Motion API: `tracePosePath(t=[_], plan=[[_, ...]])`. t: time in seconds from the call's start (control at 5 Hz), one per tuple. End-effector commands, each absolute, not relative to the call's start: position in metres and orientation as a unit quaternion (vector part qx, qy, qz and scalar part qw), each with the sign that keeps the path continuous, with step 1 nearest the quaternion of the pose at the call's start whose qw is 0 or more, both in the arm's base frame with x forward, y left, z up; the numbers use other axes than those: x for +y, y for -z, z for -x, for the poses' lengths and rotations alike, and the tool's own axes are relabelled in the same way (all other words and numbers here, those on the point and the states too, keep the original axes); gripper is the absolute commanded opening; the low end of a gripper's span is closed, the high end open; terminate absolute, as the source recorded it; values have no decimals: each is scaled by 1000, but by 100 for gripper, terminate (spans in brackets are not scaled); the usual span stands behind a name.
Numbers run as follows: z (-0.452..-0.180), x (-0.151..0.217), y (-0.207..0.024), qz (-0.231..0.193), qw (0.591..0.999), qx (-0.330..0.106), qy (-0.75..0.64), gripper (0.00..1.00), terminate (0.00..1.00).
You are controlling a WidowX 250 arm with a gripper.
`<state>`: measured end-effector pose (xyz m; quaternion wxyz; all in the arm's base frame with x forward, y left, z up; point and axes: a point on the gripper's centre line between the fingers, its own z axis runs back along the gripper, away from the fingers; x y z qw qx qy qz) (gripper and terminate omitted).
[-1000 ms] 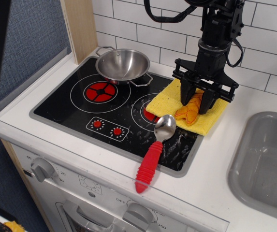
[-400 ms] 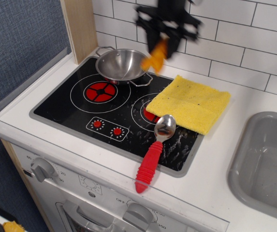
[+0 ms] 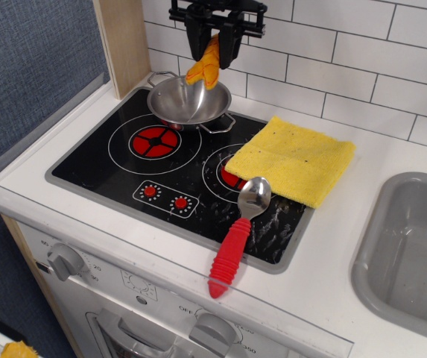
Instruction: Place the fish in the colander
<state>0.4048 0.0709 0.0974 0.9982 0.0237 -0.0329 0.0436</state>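
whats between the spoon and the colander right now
In the observation.image view, black cooktop with its printed burner rings and a corner of the yellow cloth lie between the spoon and the colander. The rest of the yellow cloth sits off to the side.

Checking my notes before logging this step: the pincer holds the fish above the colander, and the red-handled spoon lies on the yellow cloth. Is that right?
Not quite. In the observation.image view the red-handled spoon lies on the black cooktop, its bowl just beside the yellow cloth's edge, not on it. The rest stands: the pincer holds the fish above the colander.
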Motion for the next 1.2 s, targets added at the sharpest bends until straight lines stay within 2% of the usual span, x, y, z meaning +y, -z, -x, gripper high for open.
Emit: tracePosePath(t=[0.0,0.8,1.0], plan=[[-408,83,-107,-17,997,-48,-56,100,0],[-405,75,-110,-38,998,-39,-27,100,0],[-405,75,-110,-38,998,-39,-27,100,100]])
